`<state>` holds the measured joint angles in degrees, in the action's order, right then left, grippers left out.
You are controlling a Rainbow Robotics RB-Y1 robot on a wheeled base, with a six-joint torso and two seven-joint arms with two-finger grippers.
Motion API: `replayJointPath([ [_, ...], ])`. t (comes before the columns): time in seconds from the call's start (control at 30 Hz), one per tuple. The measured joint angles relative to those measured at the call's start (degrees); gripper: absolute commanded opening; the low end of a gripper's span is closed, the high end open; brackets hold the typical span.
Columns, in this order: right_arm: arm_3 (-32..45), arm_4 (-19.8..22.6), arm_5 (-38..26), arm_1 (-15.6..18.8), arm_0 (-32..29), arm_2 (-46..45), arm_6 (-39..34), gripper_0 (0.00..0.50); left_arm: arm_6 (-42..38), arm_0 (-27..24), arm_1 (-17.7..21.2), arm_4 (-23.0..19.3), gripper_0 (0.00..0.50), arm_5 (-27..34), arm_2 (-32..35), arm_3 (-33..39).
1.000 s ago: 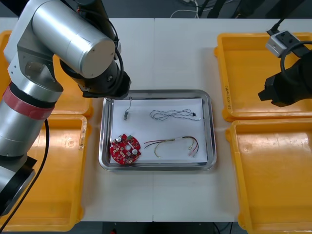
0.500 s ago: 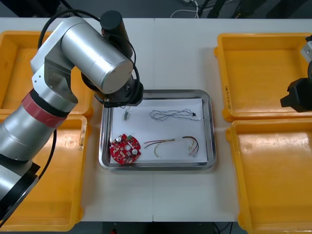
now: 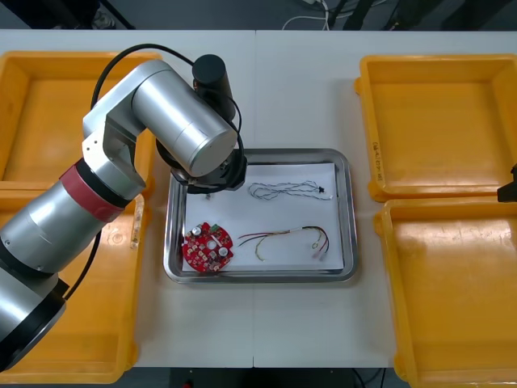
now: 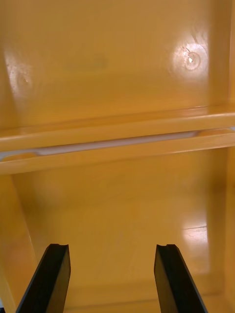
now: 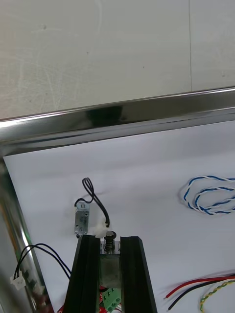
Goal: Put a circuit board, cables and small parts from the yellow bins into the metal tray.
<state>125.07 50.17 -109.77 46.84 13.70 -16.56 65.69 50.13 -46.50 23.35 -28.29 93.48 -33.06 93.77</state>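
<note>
My left gripper [image 5: 110, 240] hangs low over the far left corner of the metal tray [image 3: 342, 162], shut on a small metal part [image 5: 109, 254] held between its fingers. Just beyond the fingertips, another small metal part [image 5: 82, 221] with a thin black lead lies on the tray's white inside. The tray also holds a round red circuit board [image 3: 208, 247], a twisted blue and white cable [image 3: 287, 189] and a red and yellow cable [image 3: 291, 240]. My right gripper [image 4: 111, 250] is open over the yellow bins [image 4: 117, 88] on the right, with nothing between its fingers.
Two yellow bins [image 3: 436, 121] stand at the right of the table and two [image 3: 48, 113] at the left, all bare where they show. My left arm [image 3: 174, 121] covers the tray's far left corner. The held part's black lead hangs near the tray's left wall.
My left arm has swung right and down over the tray's far left corner. My right arm has drawn back to the right edge of the front view.
</note>
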Motion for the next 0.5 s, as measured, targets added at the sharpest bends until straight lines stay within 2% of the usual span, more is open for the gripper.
replayJointPath([
  [0.2,0.0,-1.3,0.0,0.0,-1.4,-0.7,0.0,0.5,0.0,1.7,0.0,1.0,0.0,-2.6,-0.6,-0.3],
  [0.5,-0.1,-5.1,0.0,-0.9,-2.1,-0.9,0.0,0.5,0.0,2.0,0.0,1.3,0.003,-3.3,-1.7,-1.6],
])
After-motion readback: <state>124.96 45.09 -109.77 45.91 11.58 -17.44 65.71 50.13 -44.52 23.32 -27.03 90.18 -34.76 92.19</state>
